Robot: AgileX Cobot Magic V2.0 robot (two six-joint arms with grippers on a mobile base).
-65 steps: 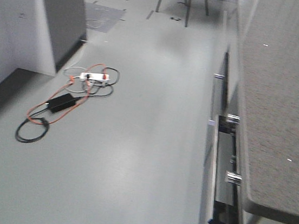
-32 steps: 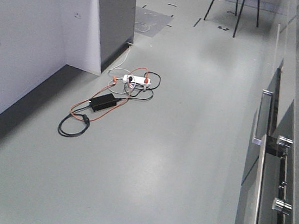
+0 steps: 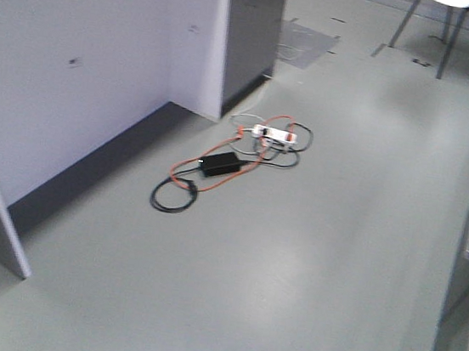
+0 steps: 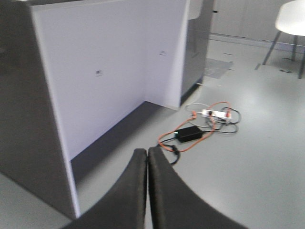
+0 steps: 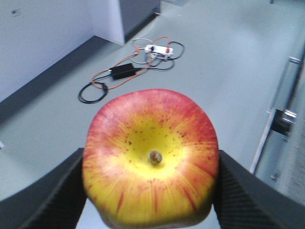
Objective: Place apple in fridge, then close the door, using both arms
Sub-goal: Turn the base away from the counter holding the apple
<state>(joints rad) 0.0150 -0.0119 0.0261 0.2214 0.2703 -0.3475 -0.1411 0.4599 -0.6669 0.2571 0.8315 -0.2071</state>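
The front view looks forward and down from a height over the floor (image 3: 307,279), with the cable tangle (image 3: 220,163) near mid-frame, the white cabinet (image 3: 100,82) to its left and a chair (image 3: 457,2) beyond it. The left wrist view sits lower, looking forward past the left gripper (image 4: 147,164), fingers pressed together, to the same tangle, cabinet and chair. The right wrist view looks down steeply; the apple (image 5: 150,157) fills its foreground at close range, the tangle behind it. All three views share the tangle.
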